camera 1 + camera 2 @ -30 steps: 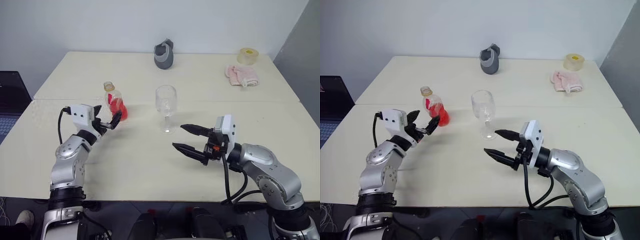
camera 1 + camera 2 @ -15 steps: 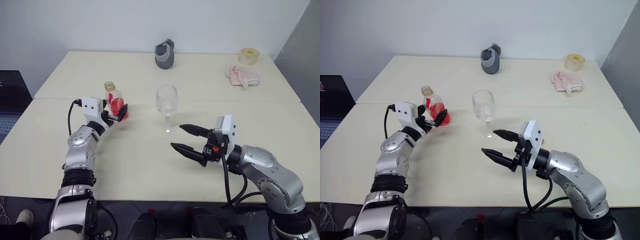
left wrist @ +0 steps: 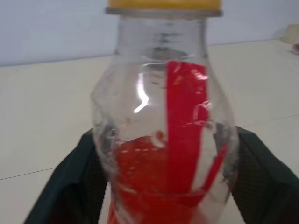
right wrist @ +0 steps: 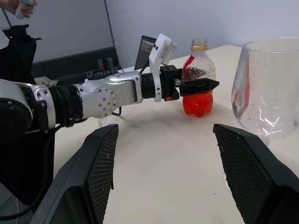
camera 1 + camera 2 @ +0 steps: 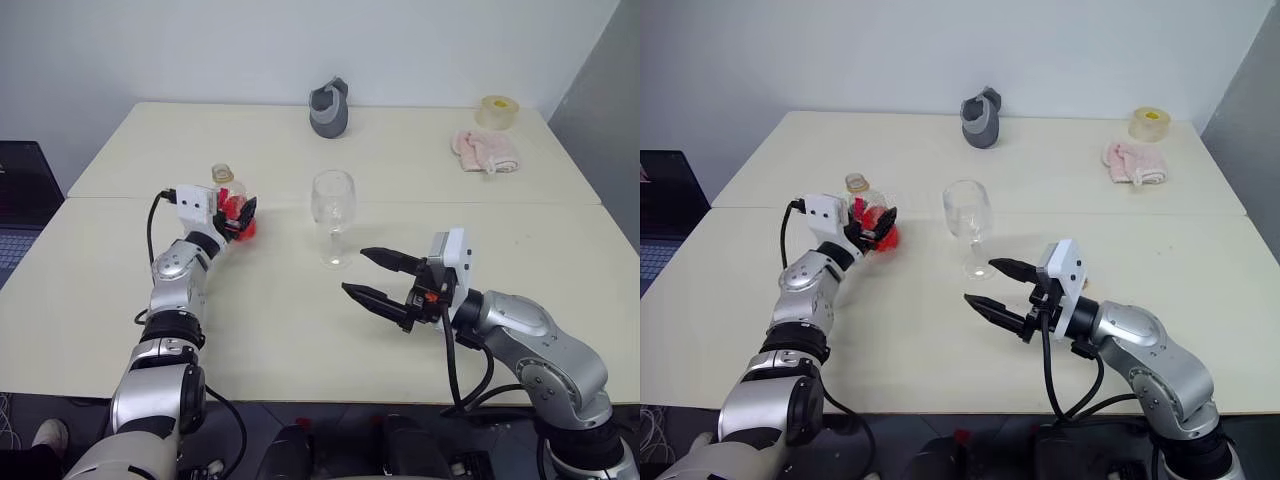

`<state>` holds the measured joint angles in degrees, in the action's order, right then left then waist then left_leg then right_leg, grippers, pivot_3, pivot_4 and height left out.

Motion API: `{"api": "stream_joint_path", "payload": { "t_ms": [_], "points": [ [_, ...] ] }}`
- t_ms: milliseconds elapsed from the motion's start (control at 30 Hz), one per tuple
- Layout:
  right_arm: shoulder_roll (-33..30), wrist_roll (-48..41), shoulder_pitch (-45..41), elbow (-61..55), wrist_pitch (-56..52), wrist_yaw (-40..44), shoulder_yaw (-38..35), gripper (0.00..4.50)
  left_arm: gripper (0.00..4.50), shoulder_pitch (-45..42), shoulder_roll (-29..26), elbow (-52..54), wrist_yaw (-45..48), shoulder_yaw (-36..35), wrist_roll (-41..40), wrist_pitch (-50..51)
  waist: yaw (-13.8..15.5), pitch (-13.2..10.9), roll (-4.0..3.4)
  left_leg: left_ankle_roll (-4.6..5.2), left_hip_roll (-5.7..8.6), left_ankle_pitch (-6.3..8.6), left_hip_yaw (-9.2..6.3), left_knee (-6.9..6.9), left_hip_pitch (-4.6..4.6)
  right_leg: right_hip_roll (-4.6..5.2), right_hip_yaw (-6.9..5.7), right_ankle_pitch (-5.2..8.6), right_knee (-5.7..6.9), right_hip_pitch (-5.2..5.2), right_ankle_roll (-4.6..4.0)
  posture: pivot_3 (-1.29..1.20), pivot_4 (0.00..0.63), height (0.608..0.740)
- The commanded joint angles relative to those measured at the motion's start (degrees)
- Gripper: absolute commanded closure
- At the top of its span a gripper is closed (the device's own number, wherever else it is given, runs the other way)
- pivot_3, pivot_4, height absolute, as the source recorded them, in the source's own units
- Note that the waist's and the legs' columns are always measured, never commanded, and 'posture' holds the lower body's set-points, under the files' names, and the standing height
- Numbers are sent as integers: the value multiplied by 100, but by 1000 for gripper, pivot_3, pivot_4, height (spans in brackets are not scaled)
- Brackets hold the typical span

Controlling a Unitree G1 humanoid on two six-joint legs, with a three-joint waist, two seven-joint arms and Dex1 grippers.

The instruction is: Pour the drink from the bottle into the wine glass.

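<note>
Moved: I brought left gripper [image 5: 236,214] forward around bottle [image 5: 232,205].
Grip: fingers flanked it; contact unclear.
Right gripper [image 5: 378,281]: spread.
Remaining: lift, pour into empty wine glass [image 5: 332,215].

Both of my arms, the left arm [image 5: 178,275] and the right arm [image 5: 530,340], are rounded silver-grey shells with black bands at the joints. Each wrist carries a white boxy housing [image 5: 450,260]. The left gripper [image 5: 240,215] and the right gripper [image 5: 354,271] each have two black tapered fingers with mesh-textured inner faces. An orange fitting [image 5: 430,296] sits behind the right fingers. A black cable [image 5: 152,215] leaves my left housing at nine o'clock; another black cable [image 5: 452,370] hangs from my right wrist at six.
</note>
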<state>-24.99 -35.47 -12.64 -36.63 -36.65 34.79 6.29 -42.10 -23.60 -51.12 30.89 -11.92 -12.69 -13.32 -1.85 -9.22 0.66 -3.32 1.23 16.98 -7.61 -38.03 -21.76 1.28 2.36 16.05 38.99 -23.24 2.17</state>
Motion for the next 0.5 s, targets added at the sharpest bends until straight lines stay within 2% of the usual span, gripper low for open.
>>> {"api": "stream_joint_path", "payload": {
  "t_ms": [33,133,200,300,500],
  "points": [
    [-13,-104,-69,-207,54,-35,-111,1017,2165,-167,-78,-25,34,-68,21,-209,0,0,0,0,0,0,0,0,-1,0,0,0,0,0,0,0,150,740],
    [-7,-59,-108,-145,84,-49,-116,1017,3037,-197,-119,-119,-69,-69,82,-292,0,0,0,0,1,0,0,-1,-1,0,0,0,0,0,0,0,150,740],
    [-8,-52,-132,-109,93,-43,-123,1017,3353,-209,-131,-146,-136,-65,120,-332,-1,0,0,0,1,0,-1,-1,0,0,0,0,0,0,0,0,150,740],
    [-8,-63,-201,-67,77,-47,-141,1017,3511,-225,-145,-51,-161,-5,198,-340,-2,0,0,1,1,0,-1,-1,0,0,0,0,0,0,0,0,150,740],
    [-50,-115,-537,69,-73,-148,-311,1017,3521,-630,-253,437,244,484,574,-139,-3,-2,5,0,3,0,0,-3,-5,0,-4,0,1,-1,0,0,150,740]
  ]
}}
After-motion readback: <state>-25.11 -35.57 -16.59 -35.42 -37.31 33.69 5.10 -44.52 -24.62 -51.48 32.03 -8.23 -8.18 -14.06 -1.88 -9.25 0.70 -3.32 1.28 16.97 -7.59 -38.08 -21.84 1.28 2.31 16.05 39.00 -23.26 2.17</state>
